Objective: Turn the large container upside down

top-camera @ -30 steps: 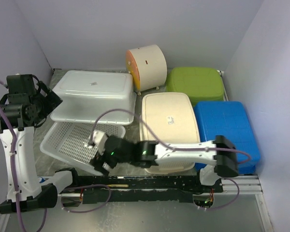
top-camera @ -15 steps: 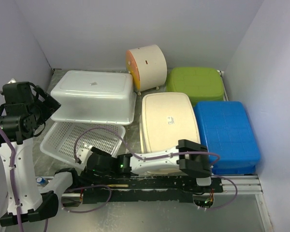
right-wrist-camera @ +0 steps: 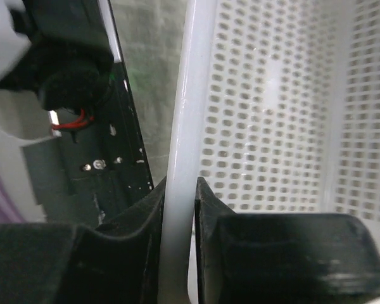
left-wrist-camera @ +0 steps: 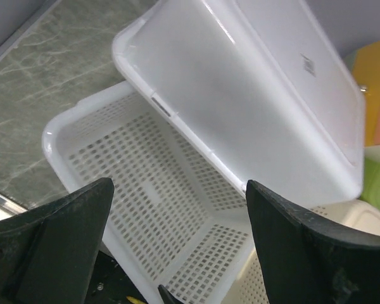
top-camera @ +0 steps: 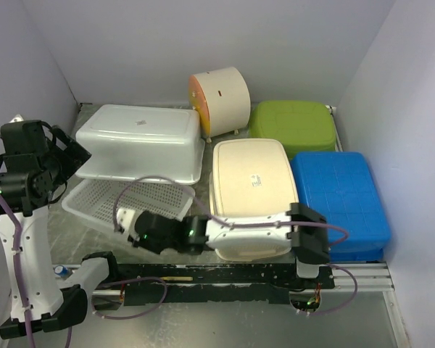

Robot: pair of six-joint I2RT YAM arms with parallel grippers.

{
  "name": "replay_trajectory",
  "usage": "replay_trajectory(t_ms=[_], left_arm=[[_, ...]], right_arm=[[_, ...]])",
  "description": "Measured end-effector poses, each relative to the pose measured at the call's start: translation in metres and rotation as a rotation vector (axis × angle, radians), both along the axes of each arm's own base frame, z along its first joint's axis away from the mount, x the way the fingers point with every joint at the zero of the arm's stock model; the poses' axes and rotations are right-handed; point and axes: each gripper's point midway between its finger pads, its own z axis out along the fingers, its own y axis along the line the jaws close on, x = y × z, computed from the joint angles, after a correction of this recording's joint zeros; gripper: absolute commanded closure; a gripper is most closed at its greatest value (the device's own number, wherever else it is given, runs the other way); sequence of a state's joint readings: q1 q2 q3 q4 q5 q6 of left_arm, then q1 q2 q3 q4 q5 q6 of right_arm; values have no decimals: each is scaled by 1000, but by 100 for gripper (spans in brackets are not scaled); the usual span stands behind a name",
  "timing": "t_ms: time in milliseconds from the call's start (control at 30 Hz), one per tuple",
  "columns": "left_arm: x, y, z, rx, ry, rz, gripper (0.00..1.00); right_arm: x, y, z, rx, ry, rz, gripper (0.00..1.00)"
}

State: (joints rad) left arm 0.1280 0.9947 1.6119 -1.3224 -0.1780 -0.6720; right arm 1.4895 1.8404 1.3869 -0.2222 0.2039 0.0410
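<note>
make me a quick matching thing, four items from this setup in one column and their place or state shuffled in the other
Column one:
A. perforated basket
B. blue bin
C. green bin
D. left gripper

Column two:
1. back right of the table
2. open, holding nothing
3. rim pinched by the right gripper
4. near right of the table

Pairs: A-3, B-4, C-1, D-2

Left hand (left-wrist-camera: 177, 190) spread; right hand (right-wrist-camera: 177, 196) clamped
</note>
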Motion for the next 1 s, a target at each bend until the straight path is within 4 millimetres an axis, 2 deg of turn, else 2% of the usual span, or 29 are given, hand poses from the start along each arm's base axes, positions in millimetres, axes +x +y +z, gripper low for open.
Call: replay_trajectory(t_ms=[167,233,300,467,633,700,900,1000], left_arm=[[9,-10,32,-25,-88,-49,4],[11,-12,44,-30,-122,-64,4],[13,-15,53,-34,-149,-76,4],[16,-18,54,-45,-149,-94,4],[21,-19,51,-53,-135,-104,4],[24,-21,49,-59,-134,-111,4],[26,-24,42,-75,-120,-127,4],[26,-25,43,-77,-122,-129,4]], right_arm=[[21,-10,75,140,228,56,100],[26,-14,97,173,341,89,100],[30,-19,109,189,440,110,100],[23,-40,105,226,765,125,100],[36,-61,117,337,1034,136,100],[38,-64,122,358,1107,144,100],[24,-64,136,372,1297,222,100],[31,-62,136,384,1385,221,100]])
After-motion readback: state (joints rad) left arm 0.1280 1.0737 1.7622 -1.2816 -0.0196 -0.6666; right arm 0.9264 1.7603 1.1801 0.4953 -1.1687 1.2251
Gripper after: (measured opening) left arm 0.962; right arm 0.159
